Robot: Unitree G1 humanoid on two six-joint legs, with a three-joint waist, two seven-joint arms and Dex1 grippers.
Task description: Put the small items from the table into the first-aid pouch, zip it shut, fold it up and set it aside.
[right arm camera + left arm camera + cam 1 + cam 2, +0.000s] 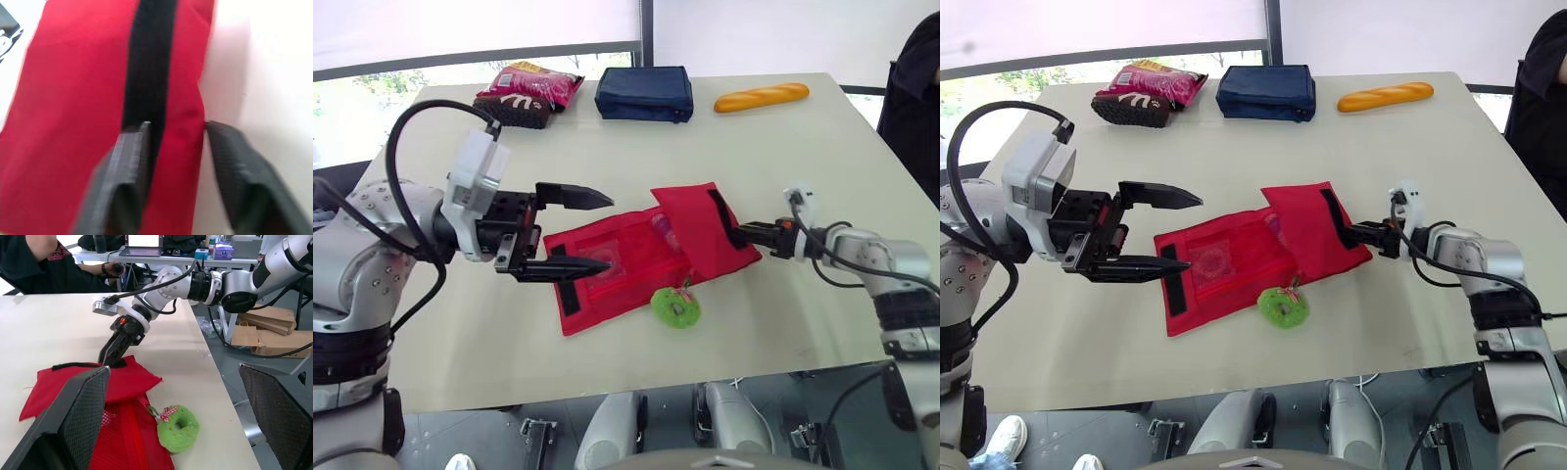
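A red first-aid pouch (607, 286) lies open across the middle of the table. Its right flap (693, 227), with a black strip, is folded over onto the mesh pocket. My right gripper (741, 235) is at that flap's right edge and closing on it, the fabric passing between its fingers (129, 166). My left gripper (607, 232) hovers open over the pouch's left end, one finger above it and one near its black strap. A green ring-shaped toy (675, 306) with a small red bow rests on the table against the pouch's front edge.
At the back of the table sit a navy case (644, 93), a bread loaf (761, 97) and pink and brown snack bags (525, 93). A person in dark clothes (913, 108) stands off the right corner. The table's front edge (607, 392) is close.
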